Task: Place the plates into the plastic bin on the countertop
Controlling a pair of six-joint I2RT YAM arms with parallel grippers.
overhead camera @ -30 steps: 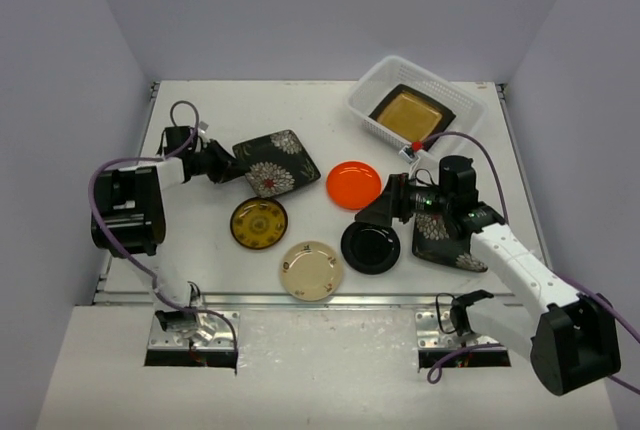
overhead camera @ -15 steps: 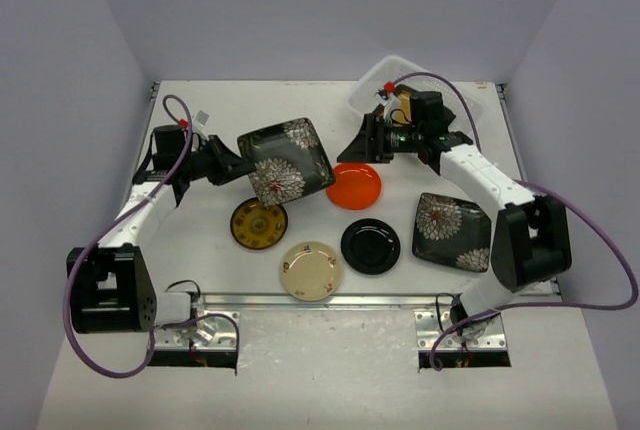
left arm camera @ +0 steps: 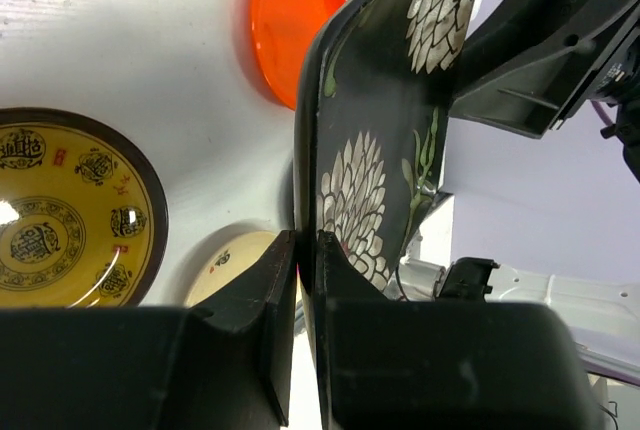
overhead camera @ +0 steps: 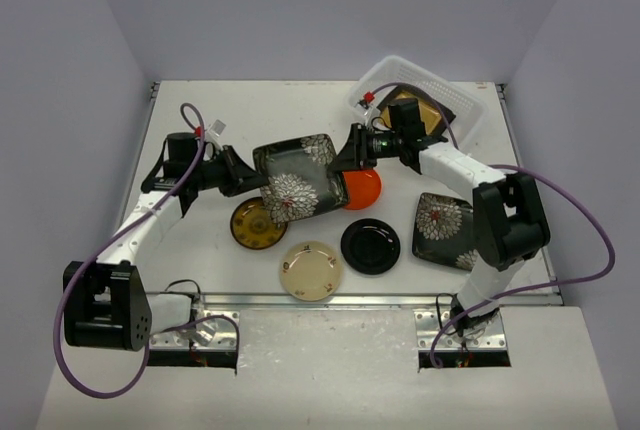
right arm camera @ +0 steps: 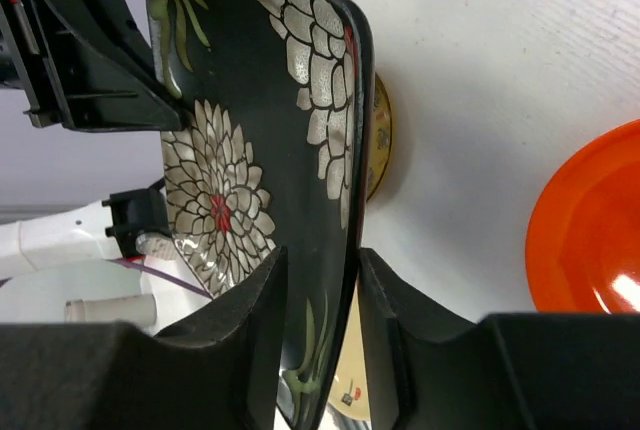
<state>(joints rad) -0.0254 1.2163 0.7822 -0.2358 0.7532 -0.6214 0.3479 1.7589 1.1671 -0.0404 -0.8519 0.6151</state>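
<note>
Black and flowered, a square plate [overhead camera: 297, 178] is hanging tilted above the middle of the countertop [overhead camera: 200, 110], between the two arms and well short of the plastic bin [overhead camera: 385, 72] at the far right corner. The left gripper [left arm camera: 305, 247] is pinching one rim, jaws drawn tight on it. The bin is lying on the other arm's side, so I judge the plate is being passed across. The right gripper [right arm camera: 318, 270] is straddling the opposite rim, jaws narrowed close to both faces; whether they are pressing yet I cannot tell. Seven plates are showing. Three are square: the held one, a second floral plate [overhead camera: 442, 225] lying at the right, and a mustard plate [overhead camera: 438, 113] sitting in the bin. Four round ones are lying on the countertop: an orange plate [overhead camera: 362, 190], a black round plate [overhead camera: 370, 246], a cream plate [overhead camera: 311, 270] and a brown-yellow patterned plate [overhead camera: 252, 226].
</note>
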